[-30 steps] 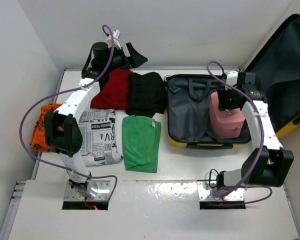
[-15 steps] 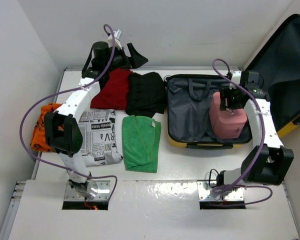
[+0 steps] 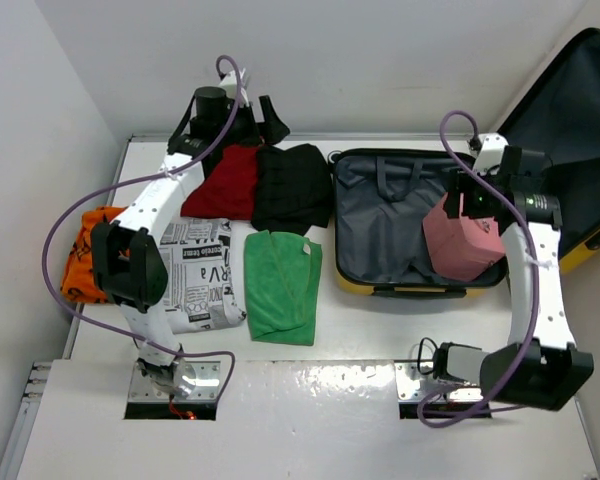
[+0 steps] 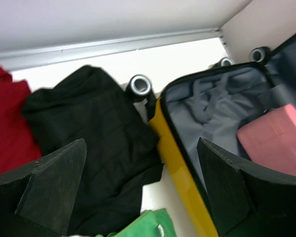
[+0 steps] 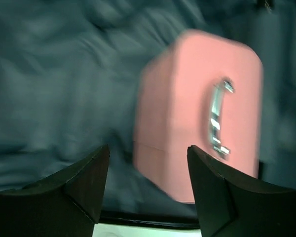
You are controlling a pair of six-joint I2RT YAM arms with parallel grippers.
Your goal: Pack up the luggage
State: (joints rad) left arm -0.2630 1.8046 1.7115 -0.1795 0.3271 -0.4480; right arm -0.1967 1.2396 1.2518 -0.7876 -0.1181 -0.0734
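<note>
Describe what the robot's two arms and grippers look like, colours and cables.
The left arm and right arm are white links with black joint housings; a purple cable loops along each. The left gripper and right gripper each have two matte black, wedge-shaped fingers.

The white tabletop point(image 3: 380, 330) carries a red cloth point(image 3: 225, 180) and a black cloth point(image 3: 292, 185) just beneath the left hand point(image 3: 258, 115). A green towel point(image 3: 283, 285), a newsprint fabric point(image 3: 205, 270) and an orange cloth point(image 3: 83, 250) lie nearer its base. The luggage point(image 3: 375, 235) sits to its right.

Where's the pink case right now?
Top view, right side: the pink case lies tilted inside the open yellow luggage, at its right end, just beneath the right tool.
</note>
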